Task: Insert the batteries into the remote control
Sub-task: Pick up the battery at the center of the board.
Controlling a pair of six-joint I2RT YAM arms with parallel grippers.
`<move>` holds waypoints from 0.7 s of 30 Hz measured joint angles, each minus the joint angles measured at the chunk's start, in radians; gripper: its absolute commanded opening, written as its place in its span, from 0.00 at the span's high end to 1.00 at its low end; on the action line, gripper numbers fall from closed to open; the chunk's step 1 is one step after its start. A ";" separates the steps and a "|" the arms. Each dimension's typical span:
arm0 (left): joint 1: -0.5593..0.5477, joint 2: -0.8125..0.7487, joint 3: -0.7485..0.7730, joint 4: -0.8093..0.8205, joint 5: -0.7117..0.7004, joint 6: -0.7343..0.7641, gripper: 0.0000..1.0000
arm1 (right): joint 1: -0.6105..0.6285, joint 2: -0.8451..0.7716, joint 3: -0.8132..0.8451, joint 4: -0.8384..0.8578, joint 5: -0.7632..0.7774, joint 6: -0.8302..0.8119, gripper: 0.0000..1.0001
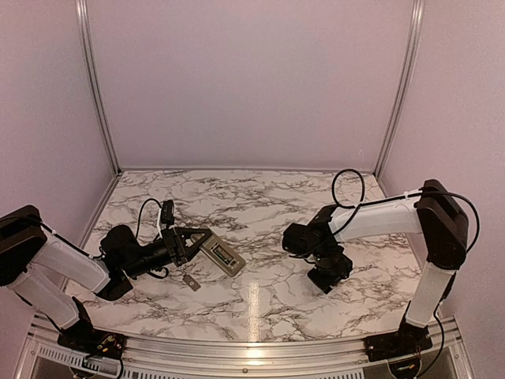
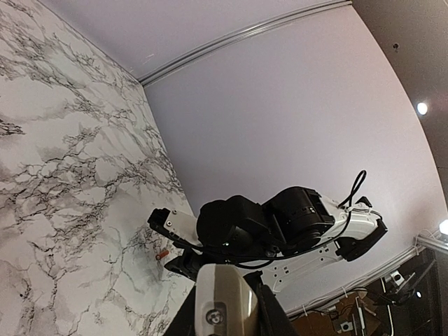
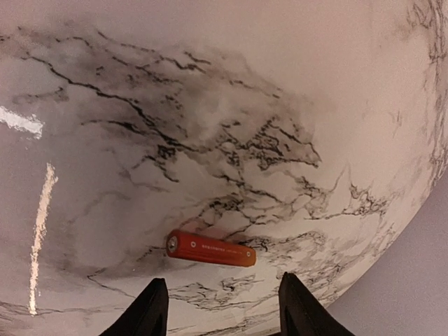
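My left gripper is shut on one end of the remote control and holds it well above the table. In the left wrist view the grey-beige remote sits between the dark fingers. A dark greenish patch shows on its upper face; I cannot tell what it is. The orange-red battery lies flat on the marble. My right gripper is open just above it, fingers on either side. This battery also shows in the left wrist view. In the top view the right gripper hides it. The dark battery is not visible on its own.
A small flat grey cover piece lies on the marble table near the left gripper. Lilac walls close in the back and sides. The right arm fills the middle of the left wrist view.
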 measured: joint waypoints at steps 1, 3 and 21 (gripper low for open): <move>0.000 0.000 0.000 0.000 0.000 0.000 1.00 | -0.004 0.002 -0.003 0.004 0.000 -0.002 0.51; 0.000 0.000 0.000 0.000 0.000 0.000 1.00 | -0.011 0.007 -0.009 0.012 0.002 -0.007 0.53; 0.003 0.002 0.007 0.000 0.000 -0.001 1.00 | -0.095 0.026 -0.023 0.066 -0.026 -0.134 0.62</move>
